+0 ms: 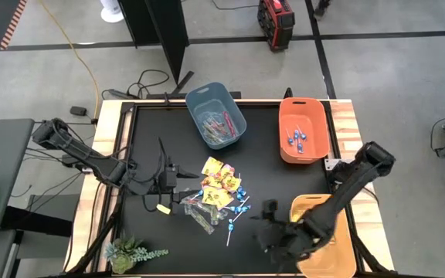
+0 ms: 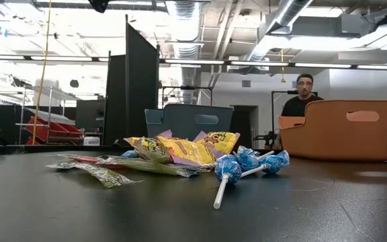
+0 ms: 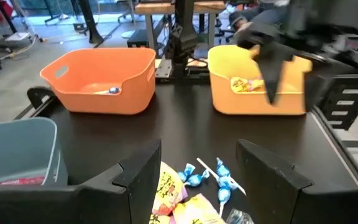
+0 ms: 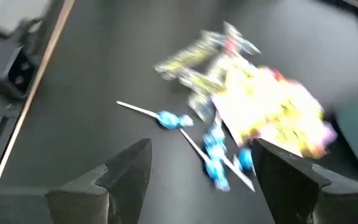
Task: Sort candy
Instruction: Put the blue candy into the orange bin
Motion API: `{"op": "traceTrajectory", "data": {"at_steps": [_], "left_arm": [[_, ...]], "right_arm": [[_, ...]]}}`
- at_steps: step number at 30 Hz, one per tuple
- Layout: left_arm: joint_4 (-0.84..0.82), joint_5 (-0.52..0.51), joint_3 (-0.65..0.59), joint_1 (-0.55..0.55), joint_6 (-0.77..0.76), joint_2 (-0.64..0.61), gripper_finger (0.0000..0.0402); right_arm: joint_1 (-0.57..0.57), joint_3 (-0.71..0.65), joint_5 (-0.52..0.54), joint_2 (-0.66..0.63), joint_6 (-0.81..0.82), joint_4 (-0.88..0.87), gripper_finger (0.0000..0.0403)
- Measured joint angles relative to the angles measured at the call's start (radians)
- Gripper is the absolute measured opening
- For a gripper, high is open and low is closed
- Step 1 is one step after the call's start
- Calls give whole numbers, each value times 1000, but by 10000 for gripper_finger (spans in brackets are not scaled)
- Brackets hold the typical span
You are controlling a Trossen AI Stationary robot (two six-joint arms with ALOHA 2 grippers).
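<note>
1. mid-table: the candy pile [image 1: 216, 191] lies on the black table [image 1: 153, 239]. it has yellow packets [image 1: 219, 174] with red print, blue lollipops [image 1: 240, 198] on thin sticks, and clear-wrapped sticks [image 1: 197, 212].
2. left gripper [image 1: 182, 197] sits just beside the pile's left edge. fingers [image 3: 143, 177] are spread and empty, with candy visible between them in the left wrist view.
3. right gripper [image 1: 267, 210] hangs over bare table, between the pile and the yellow bin [image 1: 327, 239]. jaws are spread wide with nothing between them; the right wrist view looks toward the pile.
4. blue-grey bin [image 1: 215, 113] at the back left holds pinkish clear-wrapped sticks.
5. orange bin [image 1: 304, 128] at the back right holds a few blue lollipops.
6. yellow bin holds at least one yellow packet [image 3: 246, 84], seen in the left wrist view.
7. low view: one lollipop [image 2: 228, 168] lies in front of the pile, stick toward the camera. a person [image 2: 304, 97] is behind the orange bin, beyond the table.
8. a small plant [image 1: 130, 252] sits at the front-left corner.
</note>
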Motion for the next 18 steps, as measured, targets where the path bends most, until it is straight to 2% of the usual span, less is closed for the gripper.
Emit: {"op": "traceTrajectory", "data": {"at_steps": [8,11,18], "left_arm": [[-1,0,0,7,6,7,201],[0,0,0,7,7,7,201],[-8,0,0,7,7,7,201]], "right_arm": [[-99,0,-182,178,-379,218,289],[-131,0,-217,227,-444,260,289],[-212,0,-349,305,-479,282,271]]}}
